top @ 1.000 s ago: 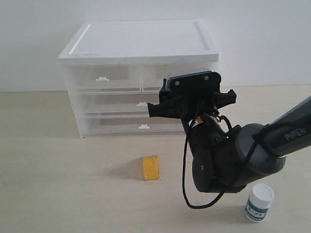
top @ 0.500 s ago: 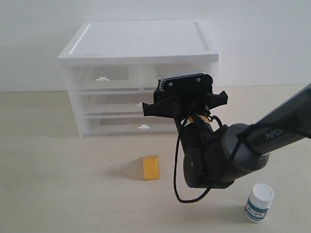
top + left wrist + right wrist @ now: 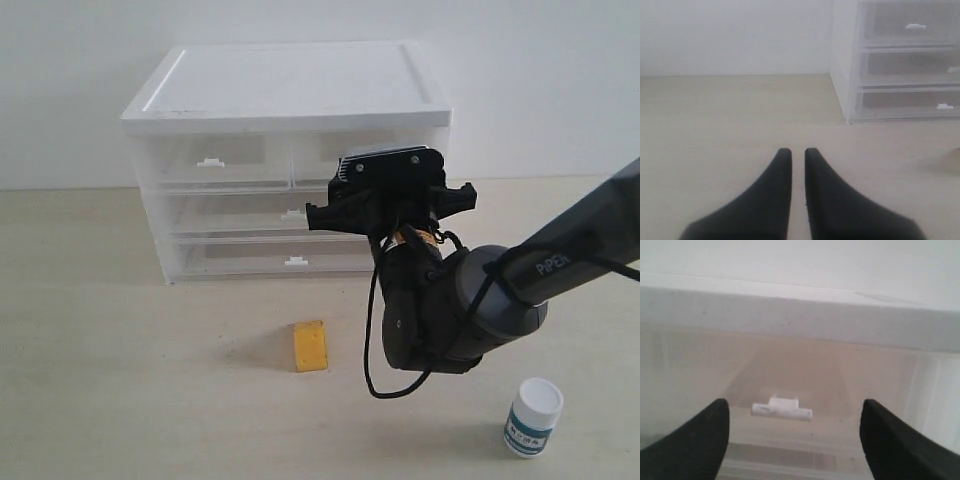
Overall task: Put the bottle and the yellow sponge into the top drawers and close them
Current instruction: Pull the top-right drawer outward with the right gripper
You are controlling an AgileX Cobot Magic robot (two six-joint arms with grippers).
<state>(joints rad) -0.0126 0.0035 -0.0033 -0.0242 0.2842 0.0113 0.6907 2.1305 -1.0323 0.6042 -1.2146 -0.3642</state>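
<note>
Your squat white plastic bottle (image 3: 533,417) and orange-yellow foam sponge (image 3: 309,346) sit loose on the table (image 3: 120,400). Left claw (image 3: 794,152) clenched on nothing; right claw (image 3: 793,405) released, squared to a translucent top drawer (image 3: 700,370) at its white tab handle (image 3: 782,410). Opening appears in hand: advance, pinch, pull.

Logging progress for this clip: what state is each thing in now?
Top left drawer: closed.
Top right drawer: closed.
Middle drawer: closed.
Bottom drawer: closed.
Bottle: upright, capped, on the table.
Yellow sponge: loose on the table.
Left gripper: shut, empty.
Right gripper: open, empty, at the top right drawer's handle.
</note>
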